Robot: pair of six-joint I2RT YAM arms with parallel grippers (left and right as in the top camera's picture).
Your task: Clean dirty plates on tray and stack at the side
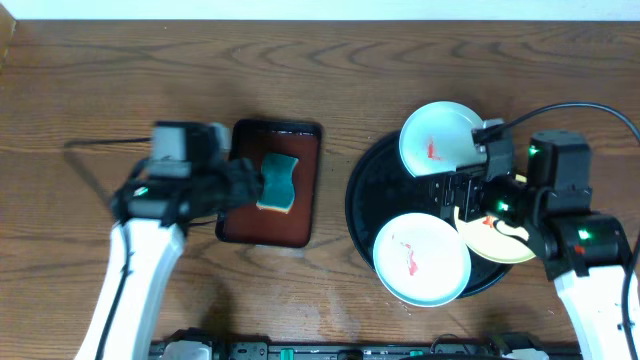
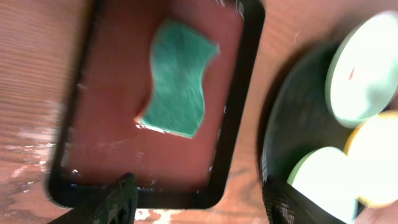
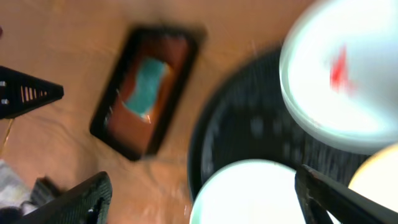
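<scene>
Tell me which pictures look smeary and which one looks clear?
Overhead view: mostly clear, wood grain on the table sharp, only the left arm smeared. Left wrist view: the green sponge has soft, fuzzy edges. Right wrist view: blurriest, the white plate glows with washed-out glare.

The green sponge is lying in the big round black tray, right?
Not quite. The green sponge is lying in the small rectangular reddish-brown tray, not the big round black tray. The overhead view shows it.
</scene>
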